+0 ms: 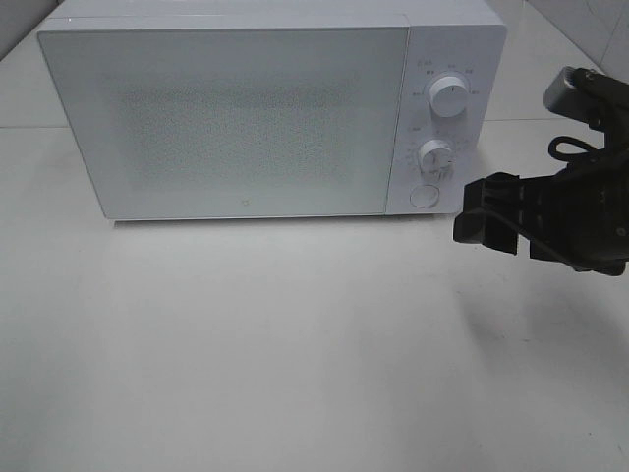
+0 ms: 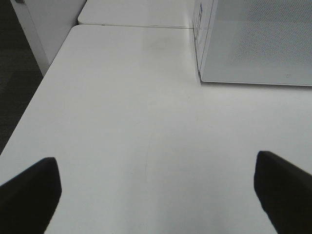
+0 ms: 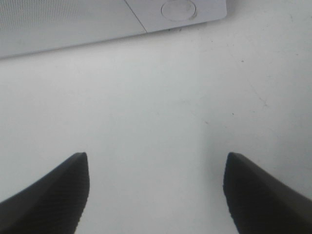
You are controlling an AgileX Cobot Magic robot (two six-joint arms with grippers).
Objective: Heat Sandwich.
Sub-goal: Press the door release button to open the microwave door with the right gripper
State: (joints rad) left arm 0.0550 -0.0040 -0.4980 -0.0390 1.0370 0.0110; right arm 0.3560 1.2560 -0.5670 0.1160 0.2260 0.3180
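Observation:
The sandwich is out of view in every frame. A white microwave (image 1: 236, 108) stands at the back of the table with its door closed. My right gripper (image 1: 491, 218) hovers open just right of the microwave's lower right corner, its fingertips pointing left, nothing between them. In the right wrist view the right gripper (image 3: 156, 190) shows two dark fingers wide apart over bare table, with the microwave's round button (image 3: 179, 9) ahead. The left gripper (image 2: 156, 195) is open and empty over the table, the microwave (image 2: 258, 44) ahead to one side. The exterior view does not show the left arm.
The microwave's control panel carries two white knobs (image 1: 450, 96) (image 1: 433, 155) and a round button (image 1: 424, 195). The white table (image 1: 295, 344) stretches in front of the microwave. In the left wrist view the table edge (image 2: 34, 97) drops to a dark floor.

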